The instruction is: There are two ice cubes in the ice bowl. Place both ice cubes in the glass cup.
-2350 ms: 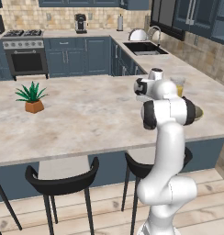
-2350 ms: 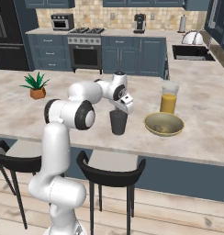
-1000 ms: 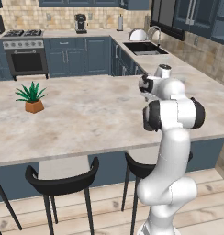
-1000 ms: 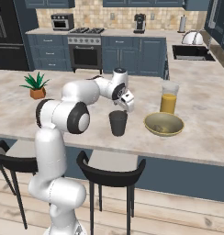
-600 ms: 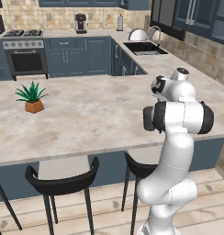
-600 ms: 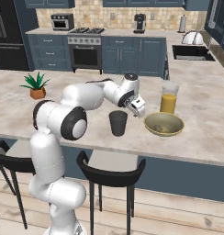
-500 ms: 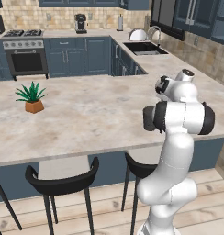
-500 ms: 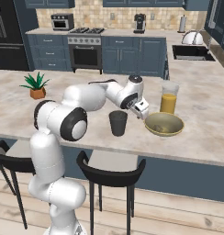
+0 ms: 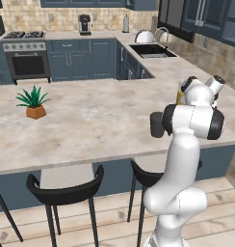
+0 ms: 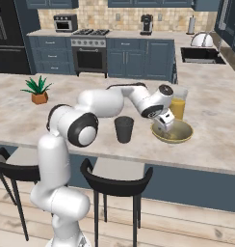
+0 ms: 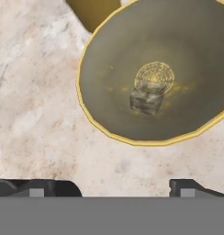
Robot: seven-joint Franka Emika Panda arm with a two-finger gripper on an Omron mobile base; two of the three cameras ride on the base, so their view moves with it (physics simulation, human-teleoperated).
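End effector (image 10: 163, 126) hovers over near rim of ice bowl (image 10: 173, 133), fingers (image 11: 36, 188) spread wide, nothing between them. Ice bowl rests on marble worktop (image 10: 220, 140), one ice cube (image 11: 145, 101) lying near its centre. Dark glass cup (image 10: 124, 129) stands upright just left of bowl, apart from it. Glass of orange juice (image 10: 177, 106) behind bowl.

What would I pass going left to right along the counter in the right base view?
Potted plant → dark tumbler → ice bowl, with the gripper at its left rim. The glass of orange drink overlaps the bowl's span, so I leave it unordered.
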